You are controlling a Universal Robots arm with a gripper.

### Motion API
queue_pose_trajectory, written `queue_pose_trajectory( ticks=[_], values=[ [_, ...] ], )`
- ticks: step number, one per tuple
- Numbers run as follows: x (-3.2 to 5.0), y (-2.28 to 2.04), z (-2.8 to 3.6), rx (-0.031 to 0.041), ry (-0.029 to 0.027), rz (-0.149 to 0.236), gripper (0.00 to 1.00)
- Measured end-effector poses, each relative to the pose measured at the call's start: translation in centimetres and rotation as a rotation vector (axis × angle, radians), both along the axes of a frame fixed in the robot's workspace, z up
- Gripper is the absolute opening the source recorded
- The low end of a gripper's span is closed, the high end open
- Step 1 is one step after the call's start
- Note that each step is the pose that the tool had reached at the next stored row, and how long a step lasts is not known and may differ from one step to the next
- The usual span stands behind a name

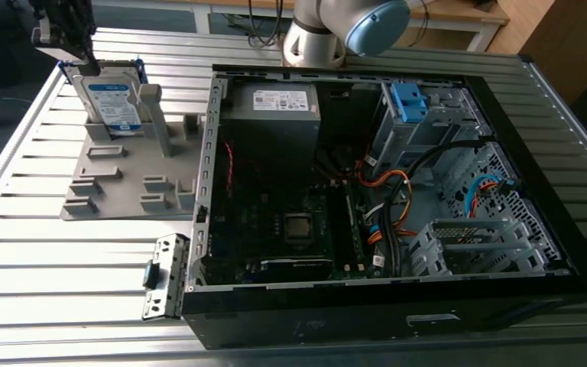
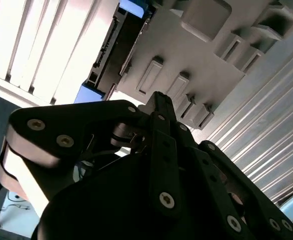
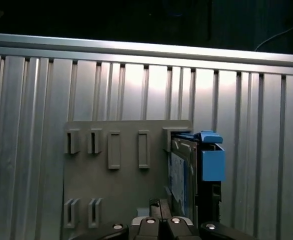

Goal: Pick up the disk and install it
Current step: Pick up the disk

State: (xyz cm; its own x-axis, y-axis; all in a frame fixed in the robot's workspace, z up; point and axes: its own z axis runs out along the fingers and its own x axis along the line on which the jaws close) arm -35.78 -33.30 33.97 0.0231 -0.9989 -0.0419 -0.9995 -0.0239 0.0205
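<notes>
Claw (image 2: 158,107) hangs over the rack (image 1: 120,180), close above the disk (image 1: 110,99); it is shut; disk stands upright in a slot at the rack's edge, probably so its top edge can be gripped from above.

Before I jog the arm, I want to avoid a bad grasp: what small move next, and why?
Probably open the shut fingers before going down: the gripper hangs just at the top edge of the disk, which stands upright in the grey holder, not yet lifted.
</notes>
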Motion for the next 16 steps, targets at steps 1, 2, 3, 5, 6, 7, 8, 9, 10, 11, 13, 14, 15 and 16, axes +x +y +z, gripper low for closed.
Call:
queue_pose_trajectory(
  ticks=[1,2,3,5,6,7,8,9,10,11,13,14,15,16],
  values=[
    [0.00,0.00,-0.03,0.0000,-0.0001,-0.018,0.11],
    [0.00,0.00,-0.05,0.0001,-0.0001,-0.036,0.11],
    [0.00,0.00,-0.06,0.0001,-0.0001,-0.054,0.11],
    [0.01,0.00,-0.07,0.0004,-0.0002,-0.064,0.11],
    [0.00,0.00,-0.07,0.0007,-0.0002,-0.064,0.11],
    [0.00,0.00,-0.06,0.0007,-0.0001,-0.064,0.11],
    [0.00,0.00,-0.07,0.0008,-0.0001,-0.064,0.11],
    [0.00,0.00,-0.07,0.0010,-0.0001,-0.064,0.11],
    [0.00,0.00,-0.07,0.0011,-0.0001,-0.064,0.11],
    [0.00,0.00,-0.07,0.0012,-0.0001,-0.064,0.11],
    [0.00,0.00,-0.06,0.0014,0.0000,-0.064,0.17],
    [0.00,0.00,-0.07,0.0016,-0.0001,-0.064,0.23],
    [0.00,0.00,-0.07,0.0017,-0.0001,-0.064,0.23],
    [0.00,0.00,-0.07,0.0018,-0.0001,-0.064,0.29]
  ],
)
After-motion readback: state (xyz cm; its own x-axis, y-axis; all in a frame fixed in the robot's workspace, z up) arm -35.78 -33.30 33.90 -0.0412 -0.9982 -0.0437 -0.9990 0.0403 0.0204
